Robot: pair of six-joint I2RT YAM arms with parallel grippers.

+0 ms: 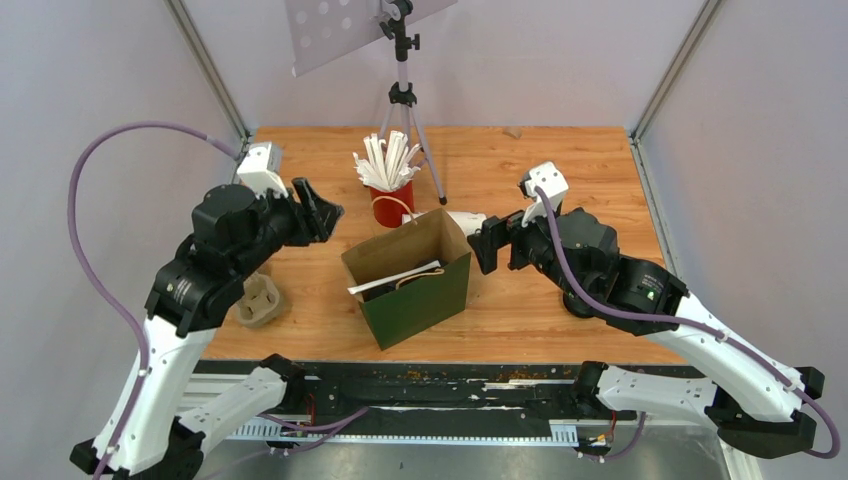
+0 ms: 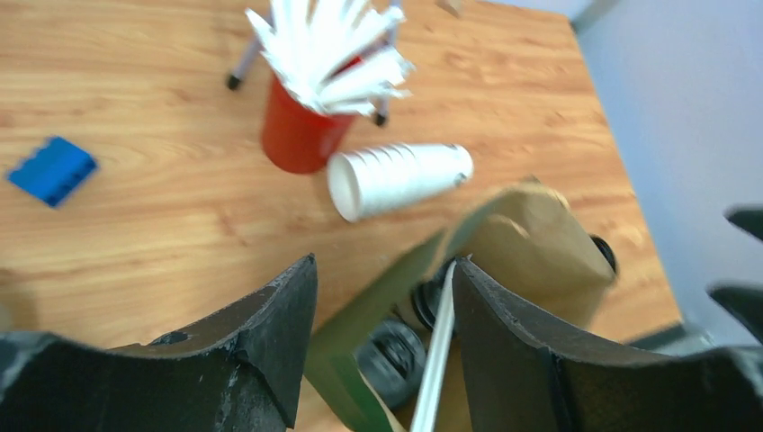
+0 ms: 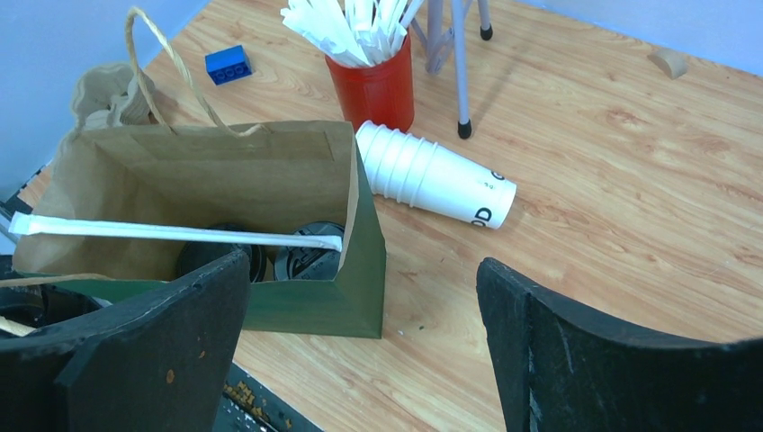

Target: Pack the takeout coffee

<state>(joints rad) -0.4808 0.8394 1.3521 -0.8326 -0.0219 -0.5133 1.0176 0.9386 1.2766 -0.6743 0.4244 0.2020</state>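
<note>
Flanking bag (image 1: pixel 420 300): left pincer (image 1: pixel 325 212), right pincer (image 1: pixel 487 243)

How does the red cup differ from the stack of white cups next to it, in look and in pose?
The red cup stands upright; the stack of white cups lies on its side. The red cup holds white straws; the stack is several cups nested together. Both rest on the wooden table near the paper bag.

Your bag (image 1: pixel 425 300) sits mid-table with a straw (image 3: pixel 180 232) and two lids (image 3: pixel 308 261) inside, the straw cup (image 1: pixel 390 208) behind it, nested cups (image 3: pixel 432 175) beside that.
</note>
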